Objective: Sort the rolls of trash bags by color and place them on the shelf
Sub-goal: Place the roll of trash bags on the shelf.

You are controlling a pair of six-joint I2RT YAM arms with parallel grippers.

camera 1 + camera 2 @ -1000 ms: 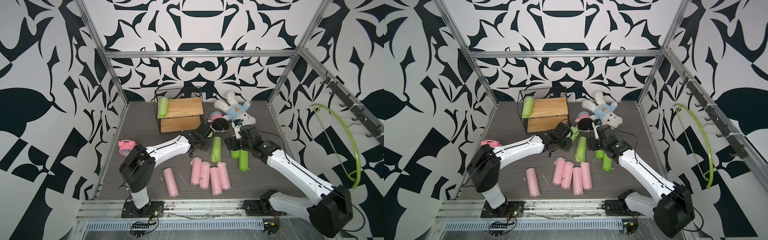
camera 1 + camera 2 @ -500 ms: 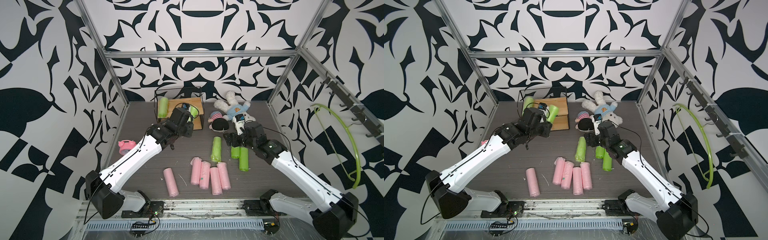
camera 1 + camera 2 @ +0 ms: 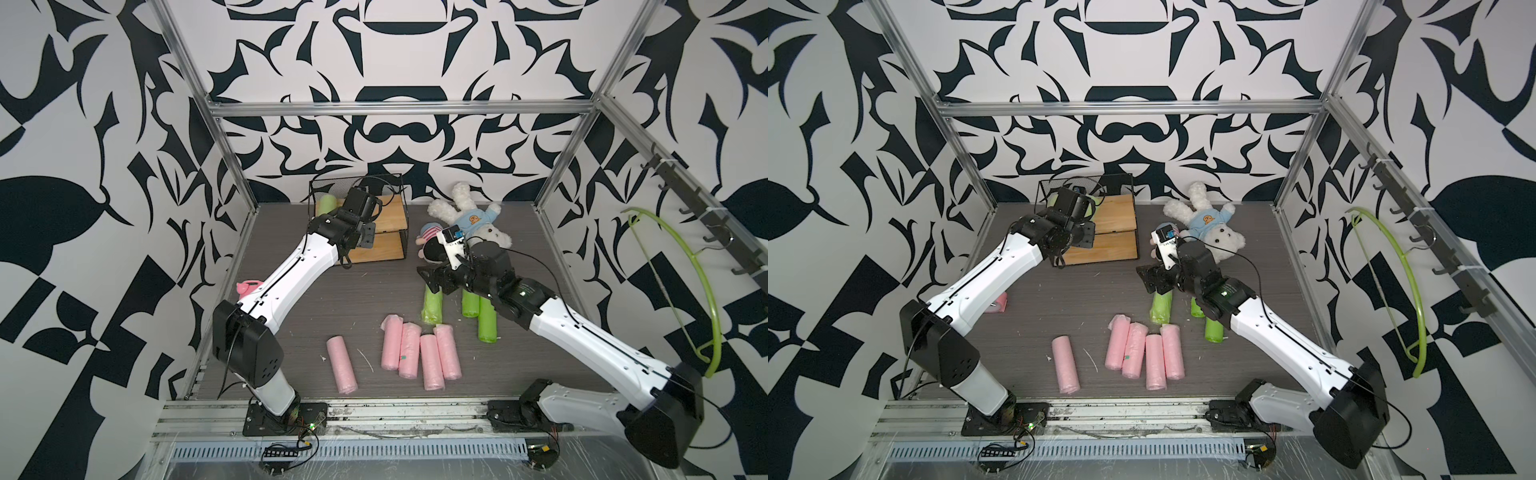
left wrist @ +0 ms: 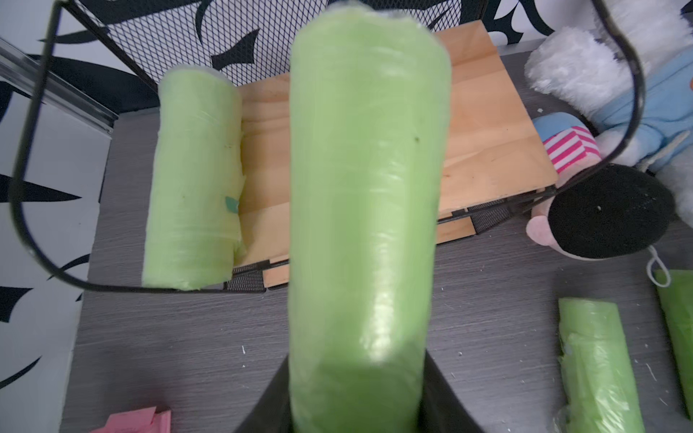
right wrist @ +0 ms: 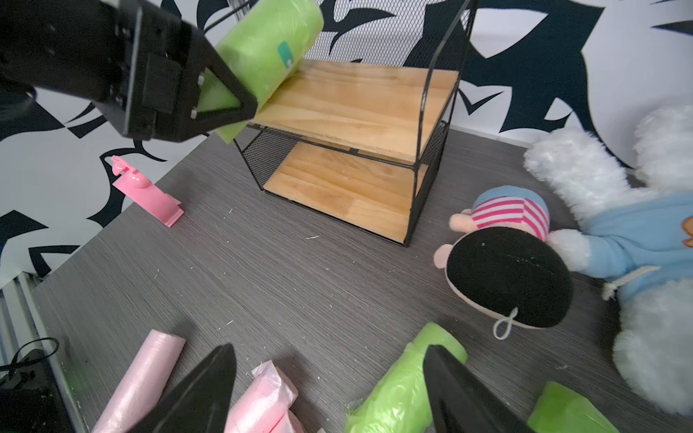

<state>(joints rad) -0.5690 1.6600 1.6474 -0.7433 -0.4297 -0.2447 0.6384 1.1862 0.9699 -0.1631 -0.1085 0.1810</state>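
Left wrist view: left fingers (image 4: 272, 408) clamped on green roll (image 4: 367, 225) over shelf (image 4: 487, 131) top board, axis parallel to shelved roll (image 4: 195, 180), just beside it. Right fingers (image 5: 450, 390) apart, straddling counter roll (image 5: 393, 390), seemingly no contact yet. Left arm nearer shelf; release should be straight down.

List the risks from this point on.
1. The left hand grips the held green roll by one end; its far end may sag or strike the shelf frame.
2. Set down, it could bump the shelved green roll or roll off the top board, whose front edge has no lip.
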